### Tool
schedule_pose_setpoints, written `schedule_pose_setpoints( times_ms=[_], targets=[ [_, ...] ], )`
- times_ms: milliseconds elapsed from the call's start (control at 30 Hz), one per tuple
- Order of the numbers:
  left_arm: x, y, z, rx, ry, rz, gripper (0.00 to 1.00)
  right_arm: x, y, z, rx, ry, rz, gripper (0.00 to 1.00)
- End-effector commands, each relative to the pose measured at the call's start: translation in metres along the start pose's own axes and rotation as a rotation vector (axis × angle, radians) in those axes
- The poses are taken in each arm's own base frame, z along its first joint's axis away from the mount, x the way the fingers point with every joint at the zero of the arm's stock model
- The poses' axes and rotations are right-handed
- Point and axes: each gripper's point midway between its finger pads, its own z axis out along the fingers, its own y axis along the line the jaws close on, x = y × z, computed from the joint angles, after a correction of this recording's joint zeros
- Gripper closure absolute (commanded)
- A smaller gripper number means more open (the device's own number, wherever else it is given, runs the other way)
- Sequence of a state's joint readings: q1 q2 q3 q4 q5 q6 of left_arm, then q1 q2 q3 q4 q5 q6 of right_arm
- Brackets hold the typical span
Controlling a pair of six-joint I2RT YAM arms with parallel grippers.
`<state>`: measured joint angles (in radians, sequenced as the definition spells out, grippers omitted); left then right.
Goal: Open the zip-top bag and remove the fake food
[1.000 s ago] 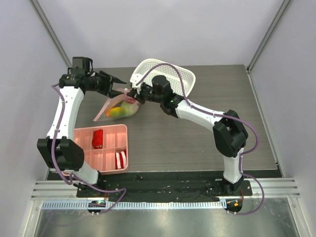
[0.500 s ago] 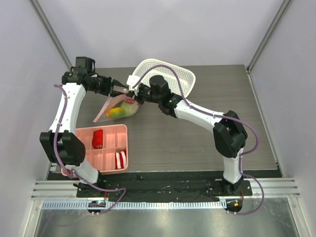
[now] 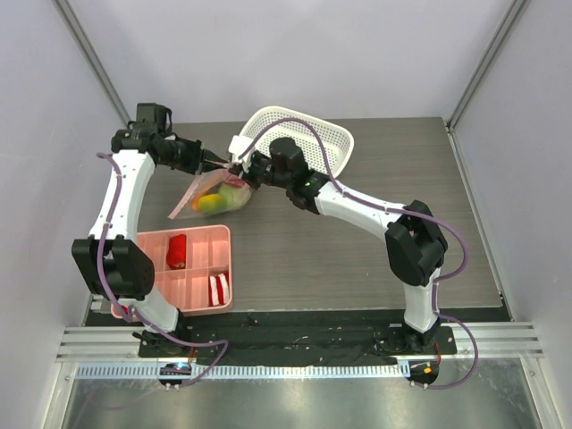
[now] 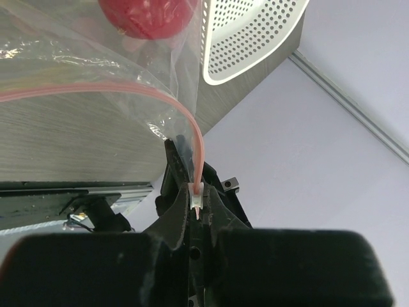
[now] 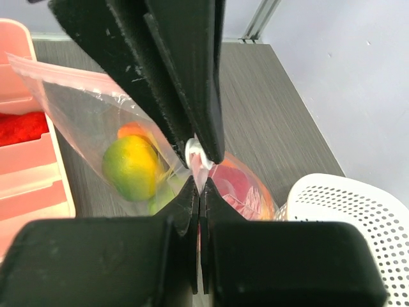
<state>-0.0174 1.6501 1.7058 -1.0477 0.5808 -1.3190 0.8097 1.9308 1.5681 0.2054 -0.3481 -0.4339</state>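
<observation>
At the back left of the table (image 3: 357,259), just beside the basket (image 3: 313,134), your bag (image 3: 213,201) hangs by its pink zip edge and slopes down toward you. The food (image 3: 210,204) is inside it: a red fruit, a green-orange one, some more I can't make out. Your left gripper (image 3: 222,162) is pinched tight on the zip strip. Your right gripper (image 3: 238,170) is clamped on that same edge, right next to it. The tray (image 3: 192,268) sits nearer you, apart from the bag.
</observation>
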Motion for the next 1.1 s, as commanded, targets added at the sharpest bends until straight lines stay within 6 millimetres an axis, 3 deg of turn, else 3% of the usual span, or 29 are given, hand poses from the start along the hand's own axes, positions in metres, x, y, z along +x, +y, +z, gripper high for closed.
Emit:
schedule_pose_setpoints(
  times_ms=[0,233,433,567,800,1067],
  targets=[
    [0.002,-0.004,-0.012,0.013,-0.037,0.069,1.00,-0.048,-0.016,-0.007,0.087,-0.146,0.021,0.99],
    [-0.014,0.013,-0.016,-0.063,-0.122,0.096,1.00,-0.071,-0.013,-0.017,0.095,-0.262,0.066,0.99],
    [-0.040,0.033,-0.033,-0.111,-0.235,0.078,1.00,-0.073,-0.013,-0.020,0.103,-0.301,0.128,0.99],
    [-0.048,0.051,-0.043,-0.131,-0.274,0.051,1.00,-0.073,-0.025,-0.024,0.159,-0.322,0.165,0.99],
    [-0.057,0.081,-0.058,-0.165,-0.319,0.027,1.00,-0.062,-0.044,-0.029,0.253,-0.319,0.214,0.99],
    [-0.070,0.120,-0.082,-0.207,-0.417,-0.016,1.00,-0.039,-0.080,-0.043,0.382,-0.310,0.278,0.99]
  ],
)
